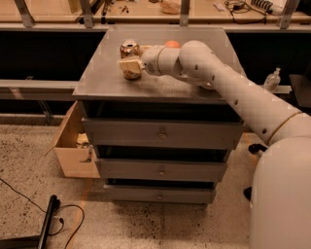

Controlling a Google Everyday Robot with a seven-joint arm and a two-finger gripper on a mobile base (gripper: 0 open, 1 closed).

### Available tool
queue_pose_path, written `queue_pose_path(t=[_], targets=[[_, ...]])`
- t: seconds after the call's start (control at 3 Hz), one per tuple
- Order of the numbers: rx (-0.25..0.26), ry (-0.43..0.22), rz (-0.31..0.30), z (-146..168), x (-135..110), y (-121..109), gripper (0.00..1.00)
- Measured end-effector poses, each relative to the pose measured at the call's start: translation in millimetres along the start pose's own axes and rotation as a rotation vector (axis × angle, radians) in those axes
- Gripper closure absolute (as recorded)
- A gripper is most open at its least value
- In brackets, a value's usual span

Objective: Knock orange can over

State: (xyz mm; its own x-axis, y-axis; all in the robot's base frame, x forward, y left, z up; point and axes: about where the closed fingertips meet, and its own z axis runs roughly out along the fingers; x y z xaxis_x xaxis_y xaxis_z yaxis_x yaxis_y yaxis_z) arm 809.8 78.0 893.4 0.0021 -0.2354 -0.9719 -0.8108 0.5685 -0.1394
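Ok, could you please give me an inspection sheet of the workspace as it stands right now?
Surface: grey metal cabinet top, with three drawers below it.
Job's things: the orange can stands upright on the left side of the top, not yet knocked over.
Clutter: an orange fruit sits behind the arm, partly hidden.
Grippers: the gripper is around the can, level with its middle; whether they touch cannot be told.
Cables: a thin black cable runs across the floor at lower left.
Surroundings: an open cardboard box stands left of the cabinet, a bottle is to the right, and a workbench is behind.
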Motion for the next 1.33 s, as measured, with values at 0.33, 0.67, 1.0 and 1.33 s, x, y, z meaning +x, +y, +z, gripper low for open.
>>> queue_pose_path(t=[0.33, 0.67, 1.0, 1.33], targets=[[-0.015, 0.009, -0.040, -0.3, -6.8, -3.6, 0.65], [-0.039, 0.028, -0.097, -6.1, -24.0, -13.3, 0.87], [-0.077, 0.092, -0.205, -22.9, -71.3, -33.8, 1.00], [-0.107, 0.195, -0.304, -31.6, -93.1, -42.7, 1.00]])
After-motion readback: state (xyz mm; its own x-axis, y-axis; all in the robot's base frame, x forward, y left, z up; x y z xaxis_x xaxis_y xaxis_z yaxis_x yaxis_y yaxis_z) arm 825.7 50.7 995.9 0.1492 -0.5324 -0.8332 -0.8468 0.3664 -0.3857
